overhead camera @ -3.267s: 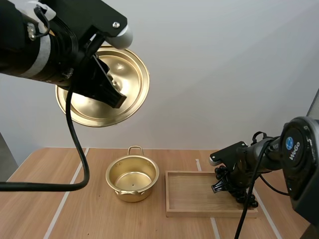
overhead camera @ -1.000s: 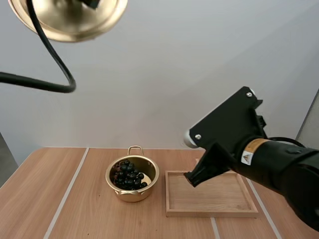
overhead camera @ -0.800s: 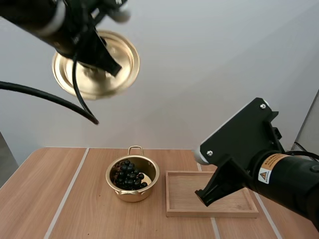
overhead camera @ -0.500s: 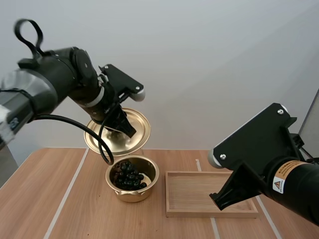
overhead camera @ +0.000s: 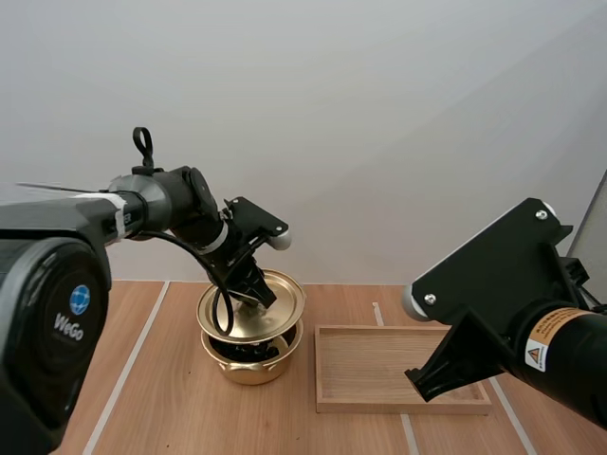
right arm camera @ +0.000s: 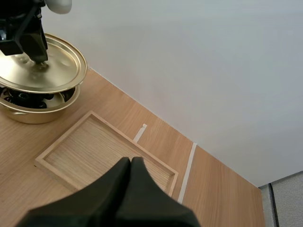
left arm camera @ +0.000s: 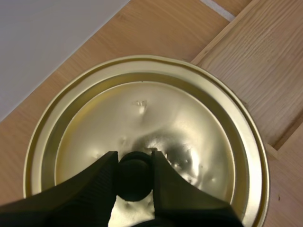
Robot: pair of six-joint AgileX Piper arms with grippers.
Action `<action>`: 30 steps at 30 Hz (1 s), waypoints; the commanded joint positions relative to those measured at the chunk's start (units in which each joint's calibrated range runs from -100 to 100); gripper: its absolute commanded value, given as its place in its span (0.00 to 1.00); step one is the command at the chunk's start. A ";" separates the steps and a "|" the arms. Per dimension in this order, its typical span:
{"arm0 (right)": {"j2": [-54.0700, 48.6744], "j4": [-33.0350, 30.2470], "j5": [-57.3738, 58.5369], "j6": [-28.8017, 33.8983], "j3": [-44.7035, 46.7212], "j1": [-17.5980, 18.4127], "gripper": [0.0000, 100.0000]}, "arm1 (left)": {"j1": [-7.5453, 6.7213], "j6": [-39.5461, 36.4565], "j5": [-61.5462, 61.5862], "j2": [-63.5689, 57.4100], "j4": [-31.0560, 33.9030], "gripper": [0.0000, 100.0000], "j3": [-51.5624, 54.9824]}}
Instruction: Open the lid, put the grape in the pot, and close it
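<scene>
Currently the R gripper [right arm camera: 131, 161] is nearest, up over the near edge of the wooden tray [right arm camera: 94, 146], its fingers pressed together into one dark wedge w/ nothing in them. The tray lies on the table [overhead camera: 161, 408] just right of the pot [overhead camera: 248, 370], w/ a small gap between them. The pot holds the bunch of grapes [right arm camera: 23, 97]; dark berries show through the slit under the lid [overhead camera: 248, 308]. The lid hangs just over the pot rim, approx centred on it and not seated; can't tell if it touches at the far side. Above it, the L gripper [left arm camera: 135, 158] is on the lid's black knob [left arm camera: 135, 182], fingers [left arm camera: 102, 175] clamped on either side of it.
</scene>
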 commanded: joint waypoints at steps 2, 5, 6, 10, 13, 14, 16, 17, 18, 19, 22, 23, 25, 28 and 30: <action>-0.56 -1.16 0.23 0.43 -0.27 -0.27 0.00 | -0.06 1.35 -0.80 2.99 -1.54 0.00 0.18; -0.56 -1.16 0.23 0.43 -0.27 -0.27 0.00 | -0.06 1.86 0.61 4.47 -1.54 0.02 0.23; -0.56 -1.16 0.23 0.43 -0.27 -0.27 0.00 | -0.06 2.16 1.05 4.59 -1.54 0.06 0.23; -0.56 -1.39 0.23 1.79 -0.27 -0.27 0.00 | -0.06 2.16 1.81 3.90 -1.54 0.48 0.50; -0.56 -1.51 0.23 2.38 -0.27 -0.27 0.00 | -0.06 2.16 5.93 1.70 -1.54 1.00 0.50; -0.56 -1.89 0.23 3.16 -0.27 -0.27 0.00 | -0.06 2.16 8.23 0.26 -1.54 1.00 0.22; -0.56 -2.69 0.23 4.21 -0.27 -0.27 0.00 | -0.06 2.90 12.38 -4.00 -1.54 1.00 0.05; -0.56 -2.80 0.23 4.42 -0.27 -0.27 0.00 | -0.06 2.90 13.46 -6.21 -1.54 1.00 -0.06; -0.56 -2.80 0.23 4.42 -0.27 -0.27 0.00 | -0.06 2.90 14.62 -9.89 -1.28 1.00 -0.23; -0.56 -2.80 0.23 4.42 -0.27 -0.27 0.00 | -0.06 2.90 15.72 -12.70 -1.26 1.00 -0.41; -0.56 -2.80 -0.10 4.55 -0.27 -0.27 0.00 | -0.06 1.73 17.12 -24.26 -1.26 0.41 -0.41; -0.56 -2.80 -0.49 4.55 -0.27 -0.27 0.00 | -0.06 1.62 17.60 -28.33 -1.26 0.18 -0.41; -0.56 -2.80 -1.02 5.15 -0.27 -0.27 0.00 | -0.06 1.15 19.39 -36.50 -1.26 0.01 -0.41; -0.56 -2.80 -1.50 7.65 -1.58 -0.27 0.00 | -0.06 -1.67 19.76 -48.17 -1.26 0.00 -0.41; -0.56 -3.04 -2.48 9.76 -3.20 -0.27 0.00 | -0.06 -3.45 19.26 -55.91 -1.26 0.00 -0.41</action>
